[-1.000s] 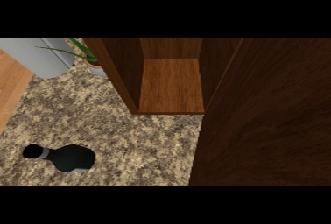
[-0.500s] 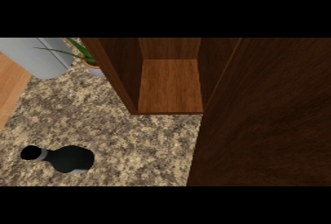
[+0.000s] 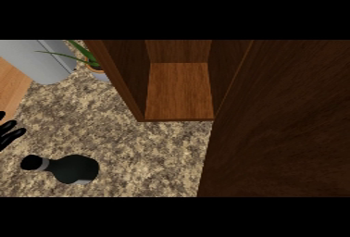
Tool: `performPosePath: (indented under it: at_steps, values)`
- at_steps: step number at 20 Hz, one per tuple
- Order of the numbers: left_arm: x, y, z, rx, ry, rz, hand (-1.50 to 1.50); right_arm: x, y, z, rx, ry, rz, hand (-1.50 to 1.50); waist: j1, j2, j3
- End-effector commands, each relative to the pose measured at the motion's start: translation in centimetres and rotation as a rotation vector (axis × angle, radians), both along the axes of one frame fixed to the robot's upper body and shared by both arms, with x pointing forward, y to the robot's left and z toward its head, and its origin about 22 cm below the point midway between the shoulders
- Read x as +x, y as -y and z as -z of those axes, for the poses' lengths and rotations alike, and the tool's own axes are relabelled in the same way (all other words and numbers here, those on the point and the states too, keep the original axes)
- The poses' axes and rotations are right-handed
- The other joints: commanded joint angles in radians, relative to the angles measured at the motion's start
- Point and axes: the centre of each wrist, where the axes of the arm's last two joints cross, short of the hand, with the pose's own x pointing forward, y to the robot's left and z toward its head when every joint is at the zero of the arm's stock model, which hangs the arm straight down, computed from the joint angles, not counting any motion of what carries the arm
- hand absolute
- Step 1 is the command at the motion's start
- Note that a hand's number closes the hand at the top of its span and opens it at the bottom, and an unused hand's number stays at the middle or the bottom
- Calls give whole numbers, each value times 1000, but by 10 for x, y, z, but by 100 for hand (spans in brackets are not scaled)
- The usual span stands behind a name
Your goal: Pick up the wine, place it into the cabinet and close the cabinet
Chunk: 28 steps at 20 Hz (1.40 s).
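Observation:
The wine (image 3: pixel 65 168) is a black bottle with a grey band at its neck, standing upright on the speckled counter (image 3: pixel 137 148) at the lower left. The wooden cabinet (image 3: pixel 179 90) stands open at the top middle, its shelf bare. Its open door (image 3: pixel 280 125) fills the right side of the view. Fingers of my left hand (image 3: pixel 8 132) show at the left edge, straight, a little above and left of the bottle and apart from it. My right hand does not show.
A grey appliance (image 3: pixel 34 59) and a potted plant (image 3: pixel 89 60) stand at the top left, beside the cabinet's left wall. A strip of wooden surface (image 3: pixel 10 90) lies along the left edge.
The fingers of my left hand have come into view at the left edge. The bottle and the cabinet stand as before.

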Motion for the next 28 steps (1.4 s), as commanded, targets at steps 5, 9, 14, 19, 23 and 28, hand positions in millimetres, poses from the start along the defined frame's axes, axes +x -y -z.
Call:
performPosePath:
  at_steps: [5,9,14,19,23,28]
  values:
    - [6,-9,38,28,-32,-36,-150,-37,11,-22,5,102,64,-150,1,-1,0]
    - [-1,-11,64,44,-24,-54,-150,-42,14,-24,-8,103,57,-150,-1,-3,-1]
    - [2,-24,76,81,-32,-81,-150,-40,12,-21,11,107,64,-150,1,-2,0]
    - [15,-27,101,74,-52,-86,-150,-33,5,-20,-28,97,71,-150,-4,0,-2]
    - [14,-32,119,88,-76,-81,-150,-30,9,-24,-10,92,38,-150,-3,2,-2]
    - [29,-23,130,100,-114,-96,-150,-39,12,-27,-29,109,36,-150,-12,1,-2]
